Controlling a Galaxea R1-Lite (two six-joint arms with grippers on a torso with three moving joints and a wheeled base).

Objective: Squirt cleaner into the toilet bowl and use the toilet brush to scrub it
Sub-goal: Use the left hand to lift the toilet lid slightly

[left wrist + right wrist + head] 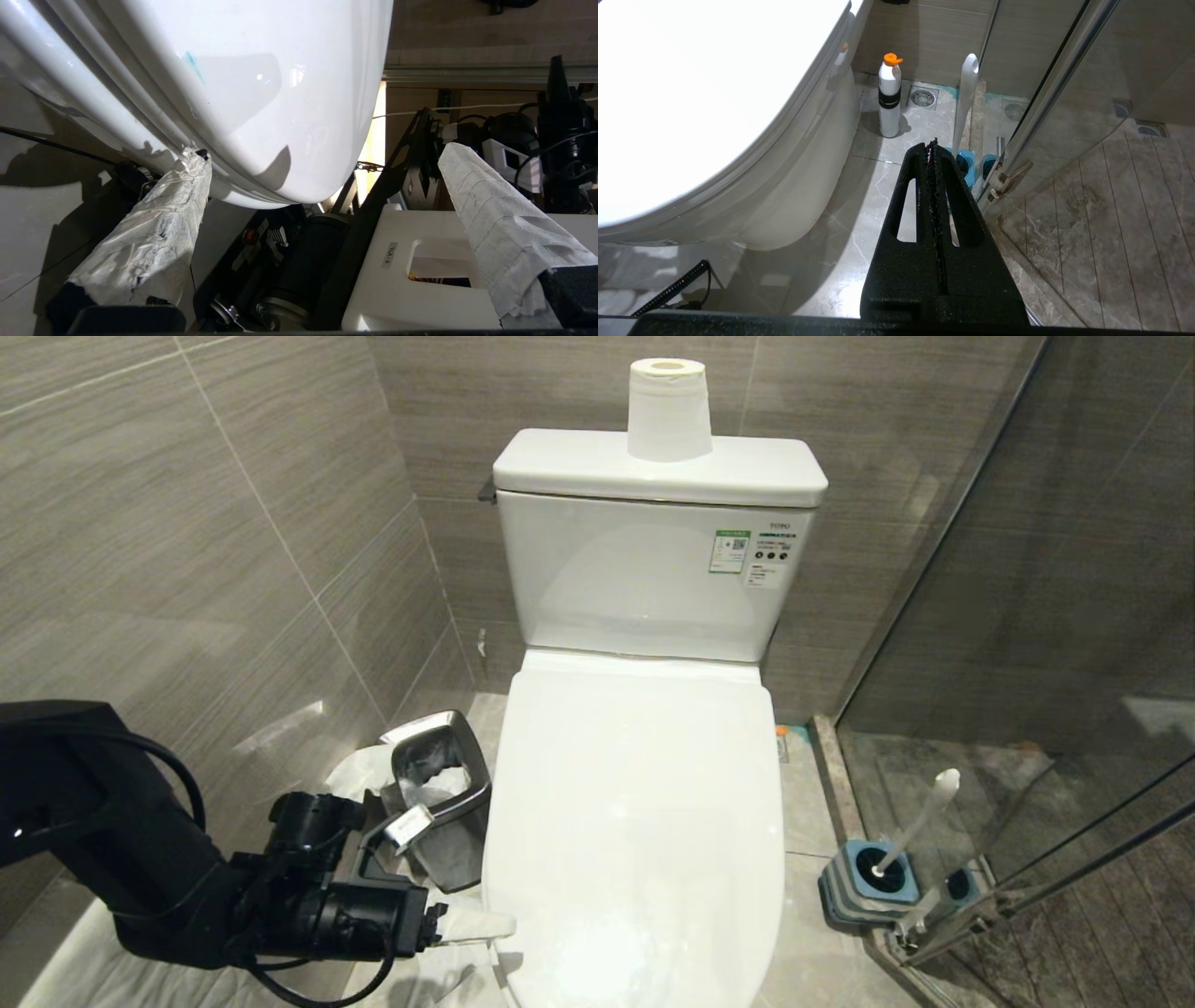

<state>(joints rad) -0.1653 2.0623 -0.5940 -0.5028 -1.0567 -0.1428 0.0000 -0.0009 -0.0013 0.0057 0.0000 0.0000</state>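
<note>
Nearest me, low at the toilet's left side, my left gripper (485, 926) reaches level toward the bowl's (261, 154) front-left edge with its jaws spread wide and nothing between them. Its paper-wrapped fingers (154, 233) show in the left wrist view, one tip touching or just short of the seam under the lid (635, 821), which is down. A thin turquoise streak of cleaner (192, 65) marks the porcelain there. My right gripper (933, 154) hangs by the bowl's right side, jaws pressed shut on nothing.

On the floor to the right, against the glass door's (1027, 691) bottom rail, the brush (920, 821) stands in its blue-and-grey base (864, 887), handle leaning up and away from the toilet. Beyond it, near the back wall, stands a white bottle (890, 95), upright, orange cap on top.

On the tank (644, 579) I read "TOTO"; the green-edged sticker (729, 551) beside it is too small to read. A paper roll (667, 409) stands on the tank lid, and a steel bin (439, 784) sits at the toilet's left.
</note>
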